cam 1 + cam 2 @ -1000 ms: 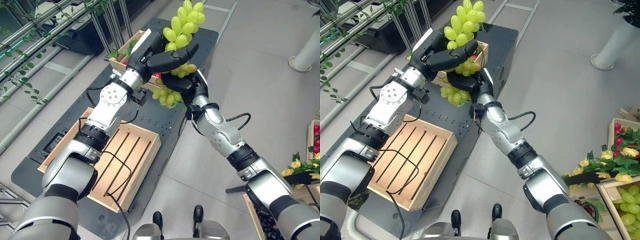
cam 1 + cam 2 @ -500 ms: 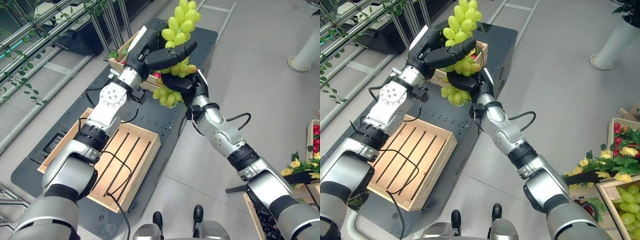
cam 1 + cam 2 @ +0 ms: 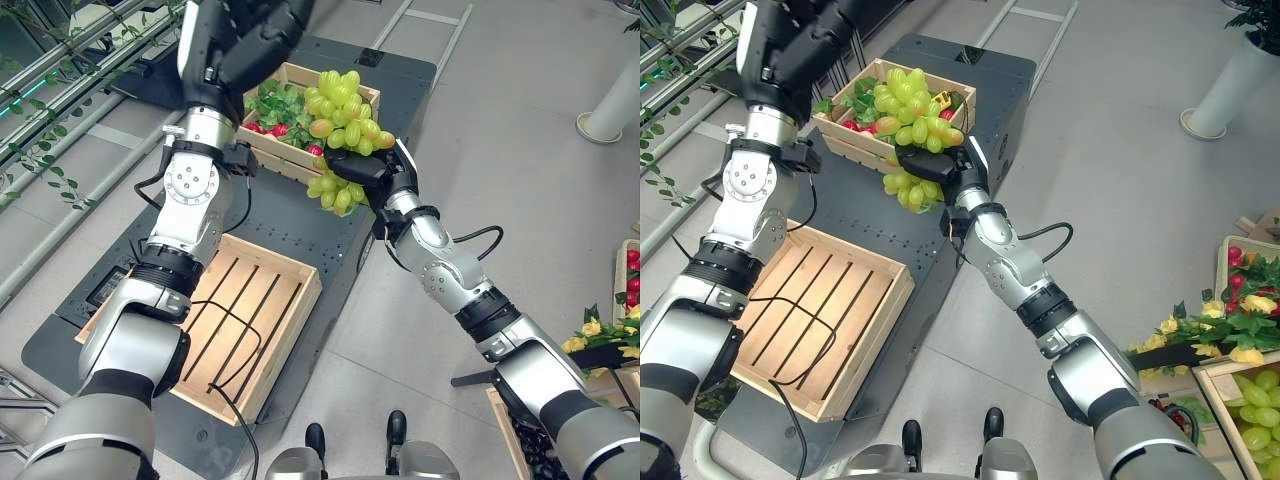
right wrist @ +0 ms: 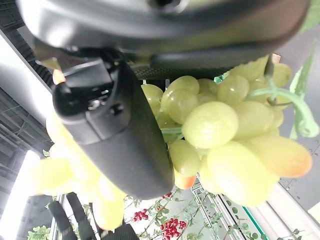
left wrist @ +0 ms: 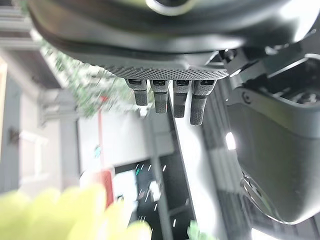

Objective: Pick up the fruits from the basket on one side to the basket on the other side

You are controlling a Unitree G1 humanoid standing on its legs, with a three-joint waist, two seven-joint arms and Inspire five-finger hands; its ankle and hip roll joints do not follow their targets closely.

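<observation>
A big bunch of green grapes (image 3: 345,110) hangs in my right hand (image 3: 367,170), which is shut on its stem part; one half flops over the hand, in the air well above the far wooden basket (image 3: 272,152), the other half dangles below the hand. In the right wrist view the thumb (image 4: 117,137) presses against the grapes (image 4: 225,142). That basket holds green leaves and small red fruits (image 3: 270,128). My left hand (image 3: 250,45) is raised high above the basket's left end, open and holding nothing; its fingers (image 5: 165,95) are straight. A bare slatted crate (image 3: 292,330) lies nearer me on the left.
Both crates sit on a dark platform (image 3: 400,80). Metal rails and leafy vines (image 3: 60,60) run along the left. At the right edge stand crates with yellow flowers (image 3: 1230,330), red fruit and more grapes (image 3: 1255,400). A white post base (image 3: 608,115) is far right.
My left hand has let go of the grapes and swung up and to the left. The bunch's upper half, held upright before, has tipped over in the air above the basket. The right hand kept its place.
</observation>
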